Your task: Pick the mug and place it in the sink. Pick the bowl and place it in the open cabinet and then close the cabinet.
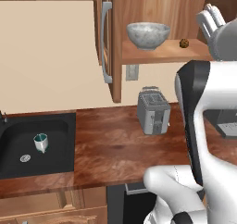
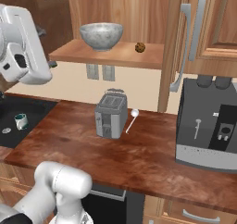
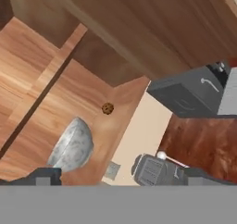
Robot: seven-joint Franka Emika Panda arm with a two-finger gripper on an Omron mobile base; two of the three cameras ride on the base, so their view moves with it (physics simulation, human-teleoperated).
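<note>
The white mug (image 1: 40, 142) with a teal inside stands upright in the black sink (image 1: 60, 126), also seen at the left of the right base view as mug (image 2: 21, 121). The grey speckled bowl (image 1: 148, 34) rests on the shelf of the open wooden cabinet (image 1: 162, 55); the same bowl (image 2: 101, 35) sits mid-shelf. My gripper (image 1: 210, 20) hovers in the air to the right of the shelf, level with the bowl and apart from it. In the hand view the gripper (image 3: 122, 179) is open with nothing between its tips, and the bowl (image 3: 71, 146) lies ahead.
A small brown ball (image 1: 184, 43) lies on the shelf right of the bowl. A silver toaster (image 1: 153, 112) stands on the wooden counter (image 1: 111, 149), with a white spoon (image 2: 132, 119) beside it. A dark coffee machine (image 2: 208, 126) fills the right. The cabinet door (image 2: 178, 47) hangs open.
</note>
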